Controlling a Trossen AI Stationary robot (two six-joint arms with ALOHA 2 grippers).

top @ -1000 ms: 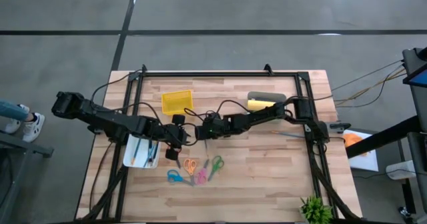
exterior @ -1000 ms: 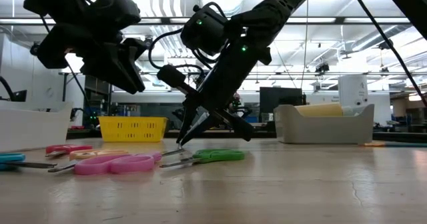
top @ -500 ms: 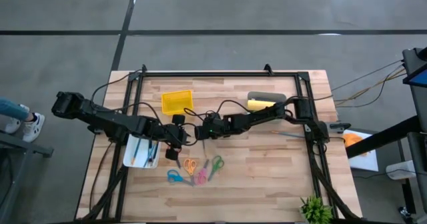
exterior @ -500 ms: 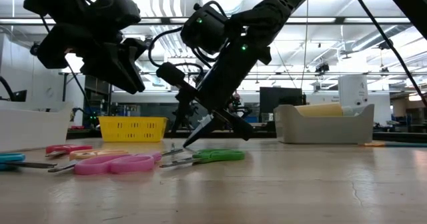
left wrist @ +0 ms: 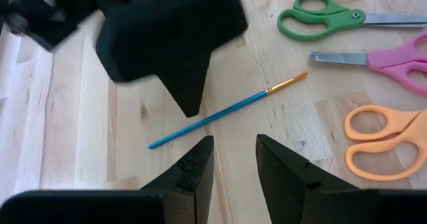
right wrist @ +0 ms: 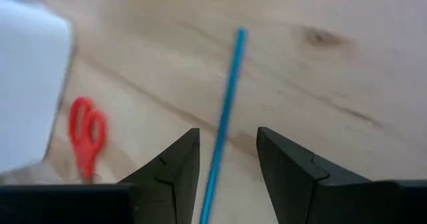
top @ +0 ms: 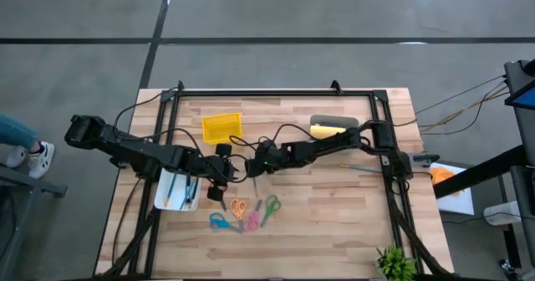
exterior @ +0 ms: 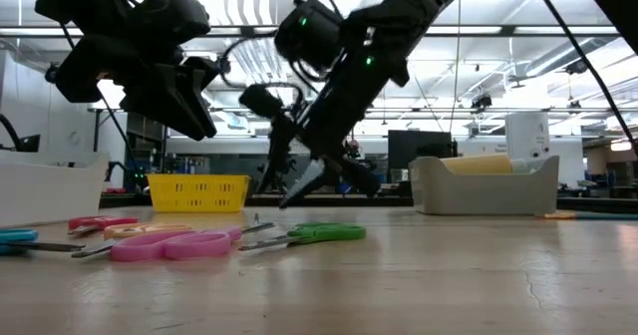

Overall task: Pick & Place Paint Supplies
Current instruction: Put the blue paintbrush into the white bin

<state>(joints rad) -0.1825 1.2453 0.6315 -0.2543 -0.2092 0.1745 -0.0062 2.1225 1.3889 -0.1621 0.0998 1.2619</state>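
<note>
The desk [top: 334,214] carries five pairs of scissors near its front edge, one each in red [exterior: 100,221], teal [exterior: 12,237], orange [exterior: 150,230], pink [exterior: 174,245] and green [exterior: 321,232]. One thin teal brush [left wrist: 220,111] lies by itself on the wood just behind them. There are three containers, namely one yellow basket [top: 221,128] toward the back edge, one white tray [top: 177,191] toward the left edge and one grey bin [top: 334,124] toward the back right, and one small green plant [top: 394,264] stands at the front right corner.
</note>
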